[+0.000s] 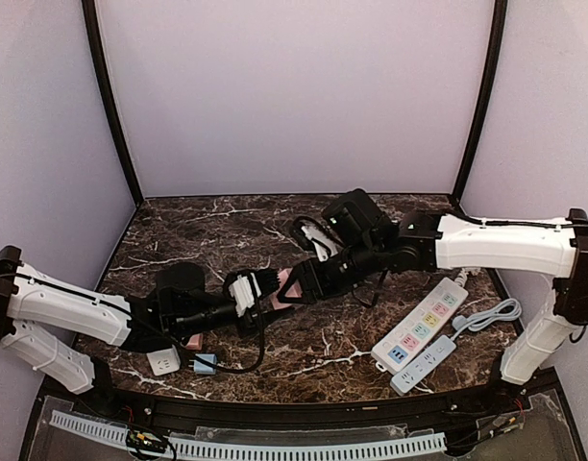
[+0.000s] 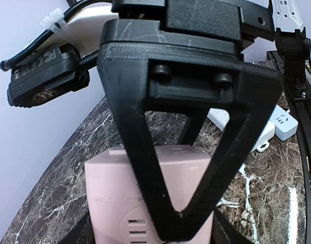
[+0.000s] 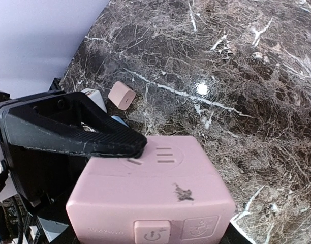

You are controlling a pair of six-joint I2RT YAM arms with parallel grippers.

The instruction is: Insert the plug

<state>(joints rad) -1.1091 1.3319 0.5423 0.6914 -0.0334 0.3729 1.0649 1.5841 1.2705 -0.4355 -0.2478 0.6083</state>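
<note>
While the left gripper [image 1: 271, 291] clenches the pink cube [image 3: 160, 188] over the middle of the table [image 1: 227, 221], the right gripper [image 1: 296, 286] lays one finger [image 3: 94, 140] on the cube's slotted face. Whether the right truly grasps it, I cannot tell.

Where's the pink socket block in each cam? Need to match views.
Top external: pink socket block, middle of the frame, just below centre.
Left wrist: bottom centre, cut off by the lower edge.
Right wrist: lower centre, filling the foreground, button face toward the camera.
Shared landmark: the dark marble table, visible in all three views.
</note>
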